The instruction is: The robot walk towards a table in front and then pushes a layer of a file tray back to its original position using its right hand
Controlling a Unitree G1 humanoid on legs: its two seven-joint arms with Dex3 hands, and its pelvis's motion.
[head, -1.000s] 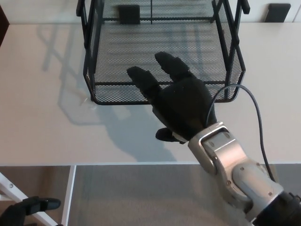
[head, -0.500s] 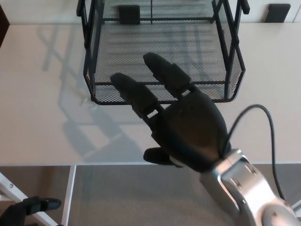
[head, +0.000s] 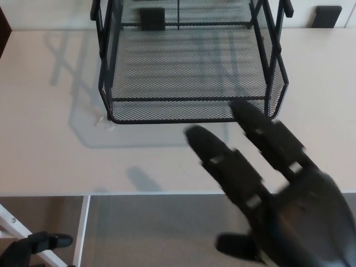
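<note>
- Mesh file tray [head: 189, 72] sits on the pale table [head: 44, 128], centred toward the far side; its bottom layer faces the robot, front lip running parallel to the table's near edge.
- Right hand [head: 272, 194] fills the lower right, blurred, fingers [head: 222, 161] spread and extended toward the tray, holding nothing. One fingertip overlaps the tray's front right corner in the picture; whether it touches cannot be told, and the hand looks closer to the camera than the tray.
- Reading: flat, outstretched fingers suit a push against the front lip rather than a grasp. The layer stays put as the hand draws back, so the push looks already done.
- Left hand [head: 33, 247] hangs low at bottom left, below table level; its state cannot be told.
- Two dark blocks [head: 327, 15] stand at the far table edge, one seen through the mesh.
- Nothing lies between hand and lip; the table in front is bare.
</note>
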